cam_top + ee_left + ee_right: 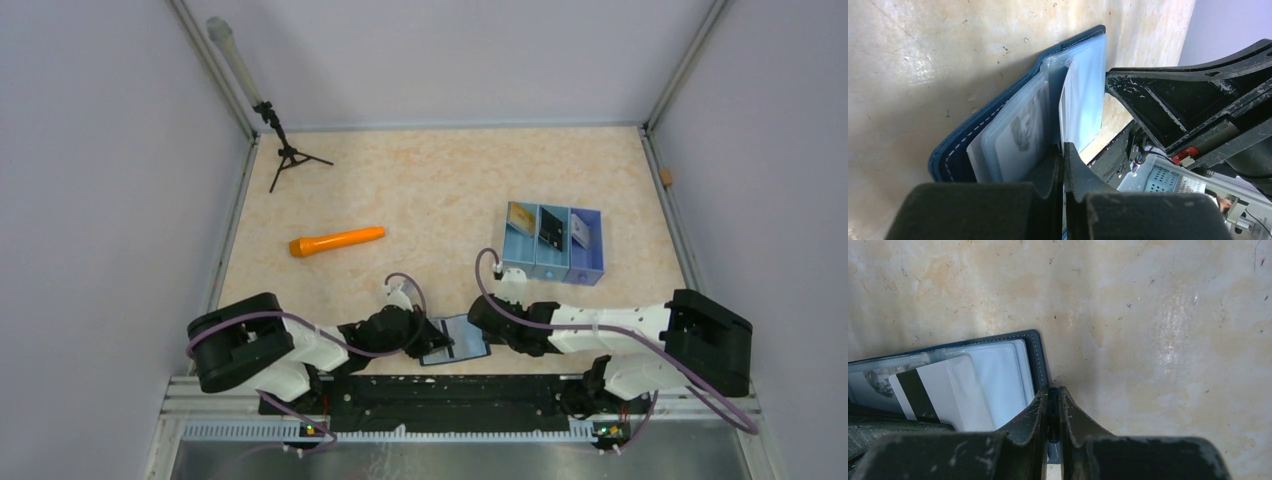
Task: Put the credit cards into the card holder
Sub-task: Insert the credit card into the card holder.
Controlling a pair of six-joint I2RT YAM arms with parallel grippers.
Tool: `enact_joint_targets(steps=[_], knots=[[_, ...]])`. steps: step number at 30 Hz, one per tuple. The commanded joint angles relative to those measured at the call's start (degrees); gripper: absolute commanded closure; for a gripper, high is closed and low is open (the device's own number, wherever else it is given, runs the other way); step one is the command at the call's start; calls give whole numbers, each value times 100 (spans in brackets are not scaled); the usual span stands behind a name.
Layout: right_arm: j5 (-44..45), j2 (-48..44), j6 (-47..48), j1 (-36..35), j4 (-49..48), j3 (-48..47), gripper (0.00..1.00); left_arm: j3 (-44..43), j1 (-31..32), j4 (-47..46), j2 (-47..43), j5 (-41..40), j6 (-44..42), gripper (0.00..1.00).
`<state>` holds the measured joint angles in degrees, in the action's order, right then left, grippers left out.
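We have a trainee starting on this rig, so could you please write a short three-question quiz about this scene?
1. True or false: the navy-blue folding card holder lies open, not snapped shut.
2. Which colour is the thin card standing in the middle compartment of the blue plastic tray? A gold, B black, C white.
3. Complete: the right fingers are shut on the ___.
Key: 1 true; 2 B; 3 card holder.

Orange cylindrical object [337, 241] laid flat on marbled tabletop [440, 180], left of centre. Small black tripod [290, 155] stood near far-left corner. Blue three-compartment tray [552, 270] set right of centre.
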<state>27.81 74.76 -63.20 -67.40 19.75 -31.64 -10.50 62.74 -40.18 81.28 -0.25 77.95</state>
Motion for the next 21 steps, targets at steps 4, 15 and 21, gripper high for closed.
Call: enact_joint_targets(steps=[4,15,21], knots=[[-268,276,-95,-113,338,153,100,-194,48,1462,-236,-231,-266,93],[-79,107,-134,-114,528,210,100,-791,52,3371,-818,-598,-524,56],[-27,45,-136,-118,588,219,100,-1136,47,4311,-1058,-803,-727,45]])
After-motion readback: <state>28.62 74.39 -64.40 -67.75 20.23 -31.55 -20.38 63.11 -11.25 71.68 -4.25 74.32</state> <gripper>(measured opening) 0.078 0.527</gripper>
